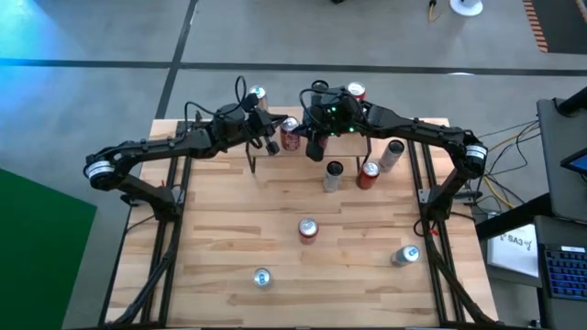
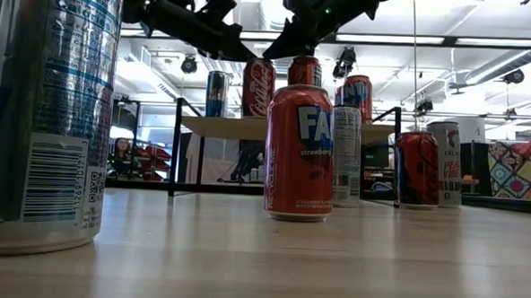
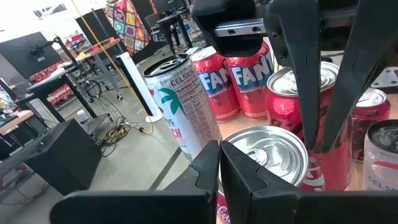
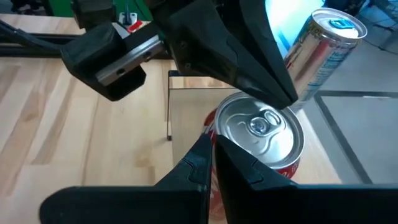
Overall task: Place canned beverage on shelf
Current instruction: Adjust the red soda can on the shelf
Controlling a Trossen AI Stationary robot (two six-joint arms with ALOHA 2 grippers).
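Observation:
A red canned beverage (image 1: 290, 133) stands upright on the shelf (image 1: 275, 160), a light plank on thin black legs at the table's far side. It also shows in the low view (image 2: 257, 88). My two grippers meet at its top from opposite sides, both shut. My left gripper (image 1: 278, 136) comes from the table's left, with its tips (image 3: 219, 158) at the can's silver lid (image 3: 267, 146). My right gripper (image 1: 305, 139) comes from the right, with its tips (image 4: 211, 155) at the lid (image 4: 258, 127). My left gripper's shut fingertips lie against the can's top rim (image 3: 233, 146) on its left side, coming almost level from the table's left. The can stands upright on the shelf. My right gripper's shut fingertips lie against the top rim (image 4: 219, 127) on the opposite side, slanting down from the table's right.
A blue and silver can (image 1: 257, 93) and a red can (image 1: 356, 92) also stand on the shelf. Three cans (image 1: 369, 172) crowd the right of the grippers. A Fanta can (image 1: 307, 229), a blue can (image 1: 262, 278) and another can (image 1: 404, 256) stand on the near table.

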